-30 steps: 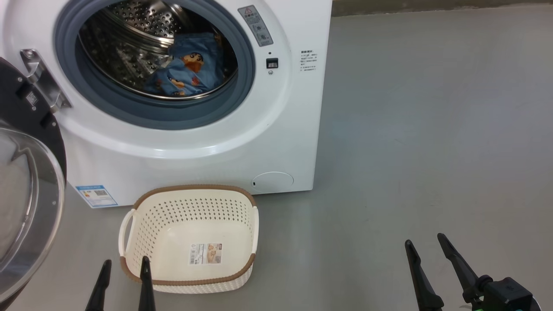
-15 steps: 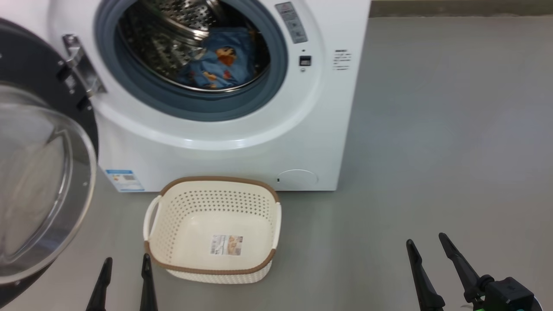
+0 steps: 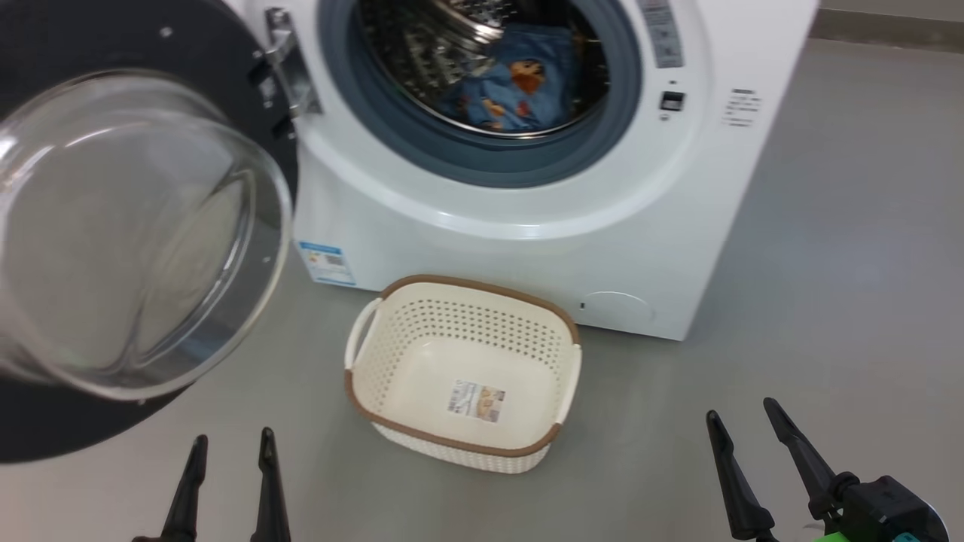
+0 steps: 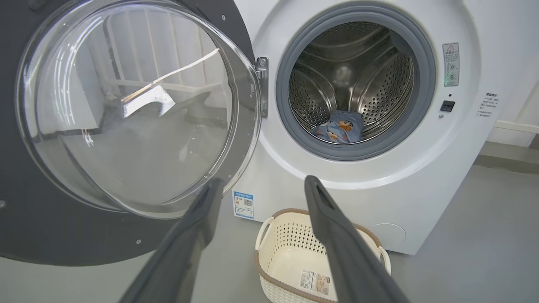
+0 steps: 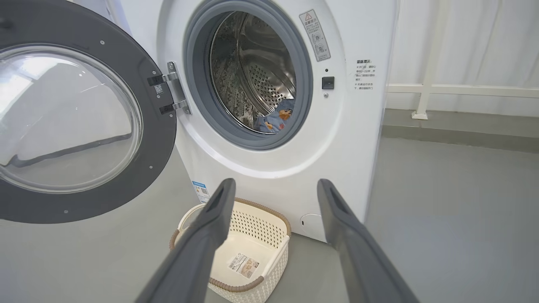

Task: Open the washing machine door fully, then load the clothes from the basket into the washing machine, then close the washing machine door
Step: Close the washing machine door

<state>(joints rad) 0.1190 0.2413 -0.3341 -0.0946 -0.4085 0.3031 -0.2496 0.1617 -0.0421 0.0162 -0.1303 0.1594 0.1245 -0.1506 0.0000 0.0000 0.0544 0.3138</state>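
The white washing machine point(image 3: 527, 241) stands with its door point(image 3: 128, 226) swung wide open to the left, the glass bowl facing me. Blue cartoon-print clothes point(image 3: 520, 90) lie inside the steel drum, also seen as clothes point(image 4: 339, 128) and clothes point(image 5: 276, 120). The cream basket point(image 3: 392, 354) sits on the floor in front of the machine, holding nothing but its paper label. My left gripper point(image 3: 230, 440) is open at the lower left, below the door. My right gripper point(image 3: 742, 418) is open at the lower right, clear of the basket. Both hold nothing.
Grey floor point(image 3: 843, 263) stretches to the right of the machine. A white wall with a pale rail point(image 5: 463, 90) runs behind it. The open door point(image 4: 126, 109) juts out over the floor on the left.
The head camera has turned left, so the machine, door and basket shifted right in its view. Both grippers keep their places and stay open.
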